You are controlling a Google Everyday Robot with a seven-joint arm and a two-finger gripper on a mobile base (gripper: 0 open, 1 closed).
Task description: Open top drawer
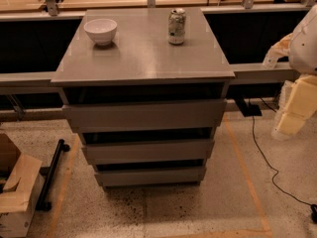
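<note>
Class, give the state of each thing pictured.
Widest grey top drawer: closed.
Narrower grey middle drawer: closed.
Narrower grey bottom drawer: closed.
White round bowl: upright, empty.
Silver metal can: upright.
Robot's pale tool: far right, clear of the drawers.

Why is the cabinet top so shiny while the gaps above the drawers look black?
In the camera view, warm light from above puts a pale glare streak on the cabinet top; the overhanging top shades the recess above the top drawer; the bowl casts a soft shadow toward the front; the gripper, at the right edge, looks yellowish.
</note>
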